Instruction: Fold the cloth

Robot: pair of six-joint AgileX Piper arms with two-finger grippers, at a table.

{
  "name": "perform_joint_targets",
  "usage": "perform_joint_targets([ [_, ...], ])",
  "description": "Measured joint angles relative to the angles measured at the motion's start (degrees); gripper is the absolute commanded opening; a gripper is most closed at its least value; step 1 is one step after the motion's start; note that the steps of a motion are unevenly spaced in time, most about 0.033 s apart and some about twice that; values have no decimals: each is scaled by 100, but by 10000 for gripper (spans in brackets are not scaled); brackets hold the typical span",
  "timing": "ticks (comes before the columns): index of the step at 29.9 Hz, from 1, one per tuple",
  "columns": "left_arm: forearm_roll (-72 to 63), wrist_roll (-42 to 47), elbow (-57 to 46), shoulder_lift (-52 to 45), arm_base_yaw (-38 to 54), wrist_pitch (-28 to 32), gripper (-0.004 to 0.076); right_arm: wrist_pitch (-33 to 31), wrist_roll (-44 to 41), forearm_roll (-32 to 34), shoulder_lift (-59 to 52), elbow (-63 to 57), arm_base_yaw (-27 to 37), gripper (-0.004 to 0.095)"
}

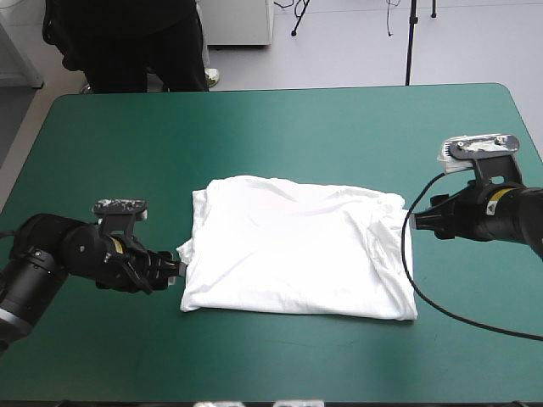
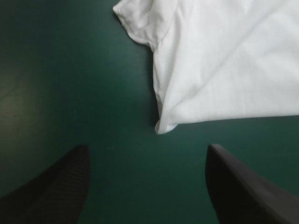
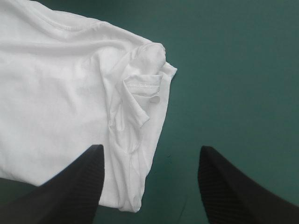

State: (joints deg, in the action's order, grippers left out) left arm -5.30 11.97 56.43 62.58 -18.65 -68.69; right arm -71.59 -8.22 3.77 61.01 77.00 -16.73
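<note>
The white T-shirt [image 1: 297, 246] lies folded into a rough rectangle at the table's middle, with wrinkles along its right side. My left gripper [image 1: 176, 270] moves above the table at the shirt's left edge, near its front left corner, fingers open. In the left wrist view the T-shirt's corner [image 2: 163, 126] lies just ahead of the open gripper [image 2: 147, 154], apart from the fingers. My right gripper [image 1: 416, 222] hovers at the shirt's right edge, open. In the right wrist view the T-shirt's bunched sleeve and hem [image 3: 140, 88] lie ahead of the open gripper [image 3: 149, 151], one finger [image 3: 79, 182] over the cloth.
Bare teal-green cover [image 1: 280, 127] surrounds the shirt on all sides, widest toward the left edge. A person in dark clothes [image 1: 140, 42] stands beyond the far left edge, not over the table.
</note>
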Motion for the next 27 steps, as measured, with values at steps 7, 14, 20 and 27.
perform_joint_targets([
  [7, -220, 118, -969, 74, -177, 981, 494, -4, -4, 63, 89, 0, 0, 564],
  [14, -79, 155, -1040, 1011, -516, 1508, 494, -4, 35, 147, 368, 0, 0, 564],
  [20, -43, 165, -1043, 1744, -525, 1839, 462, 149, 82, 176, 416, -560, 0, 564],
  [27, -176, 117, -1046, 1858, -525, 2040, 246, 468, 231, -377, 416, -1757, 0, 564],
])
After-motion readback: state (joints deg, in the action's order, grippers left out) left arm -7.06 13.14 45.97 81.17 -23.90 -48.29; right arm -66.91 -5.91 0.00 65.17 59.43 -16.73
